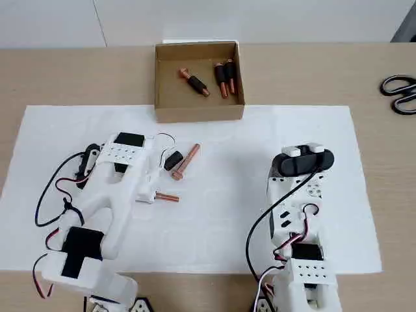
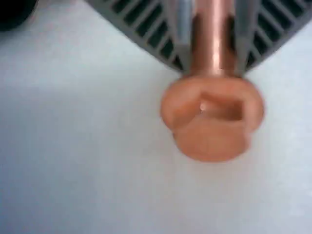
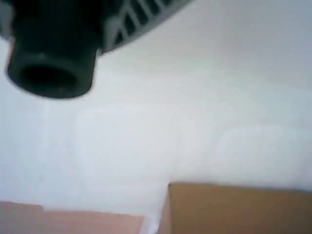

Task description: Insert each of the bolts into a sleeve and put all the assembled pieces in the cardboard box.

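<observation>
My left gripper [image 1: 153, 195] is shut on a copper bolt [image 1: 169, 196], which sticks out sideways just above the white sheet. In the left wrist view the bolt's head [image 2: 212, 117] faces the camera, its shaft clamped in the left gripper [image 2: 212, 58]. A second bolt [image 1: 186, 161] lies loose beside a black sleeve [image 1: 173, 160]. My right gripper [image 1: 303, 158] is shut on another black sleeve [image 3: 51, 63], held over the sheet with its bore facing outward. The cardboard box [image 1: 167, 97] at the back holds three assembled pieces [image 1: 194, 82].
A white paper sheet [image 1: 227, 208] covers the table's middle under both arms. Scissors [image 1: 400, 93] lie at the far right edge. The box's corner [image 3: 239, 207] appears in the right wrist view. Loose cables trail from the left arm [image 1: 55, 188].
</observation>
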`<state>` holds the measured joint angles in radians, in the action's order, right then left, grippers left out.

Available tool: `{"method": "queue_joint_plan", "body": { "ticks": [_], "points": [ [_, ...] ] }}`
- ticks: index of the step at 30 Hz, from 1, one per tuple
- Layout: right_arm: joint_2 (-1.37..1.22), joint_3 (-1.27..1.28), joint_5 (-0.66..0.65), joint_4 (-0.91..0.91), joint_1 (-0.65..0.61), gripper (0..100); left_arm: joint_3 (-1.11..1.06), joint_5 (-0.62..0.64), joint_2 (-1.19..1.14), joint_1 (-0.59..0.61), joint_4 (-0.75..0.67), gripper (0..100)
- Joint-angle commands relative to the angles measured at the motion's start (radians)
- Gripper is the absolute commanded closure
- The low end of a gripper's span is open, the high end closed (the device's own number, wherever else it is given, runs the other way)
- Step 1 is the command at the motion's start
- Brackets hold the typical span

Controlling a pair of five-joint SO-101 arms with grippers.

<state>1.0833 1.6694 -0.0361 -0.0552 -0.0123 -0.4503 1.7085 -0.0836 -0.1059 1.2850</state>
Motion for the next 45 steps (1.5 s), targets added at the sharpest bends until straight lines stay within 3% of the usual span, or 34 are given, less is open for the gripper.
{"method": "queue_joint_plan", "body": {
  "ticks": [1, 4, 12, 22, 28, 34, 38, 42, 45],
  "points": [
    [0.018, 0.008, -0.009, 0.001, -0.001, 99.5, 0.068, 0.002, 0.014, 0.002, 0.000, 99],
    [0.018, 0.008, -0.009, 0.001, -0.001, 99.5, 0.166, -0.002, 0.014, -0.005, 0.078, 99],
    [0.013, 0.008, -0.011, 0.001, -0.018, 99.5, 0.526, -0.143, 0.014, -0.060, 0.470, 99],
    [0.019, 0.005, -0.014, -0.010, -0.248, 99.5, 0.832, -0.539, 0.015, -0.026, 0.466, 99],
    [0.019, 0.005, -0.017, -0.163, -0.387, 99.5, 0.978, -0.646, 0.015, -0.034, 0.463, 99],
    [0.019, 0.006, -0.203, -0.209, -0.493, 99.5, 1.194, -0.841, 0.015, -0.037, 0.466, 99],
    [0.019, 0.008, -0.227, -0.214, -0.512, 99.5, 1.257, -0.979, 0.074, -0.103, 0.466, 99],
    [0.019, 0.008, -0.227, -0.341, -0.507, 99.5, 1.254, -1.152, 0.163, -0.247, 0.463, 99],
    [0.019, 0.008, -0.227, -0.404, -0.507, 99.5, 1.259, -1.194, 0.198, -0.308, 0.460, 99]
  ]
}}
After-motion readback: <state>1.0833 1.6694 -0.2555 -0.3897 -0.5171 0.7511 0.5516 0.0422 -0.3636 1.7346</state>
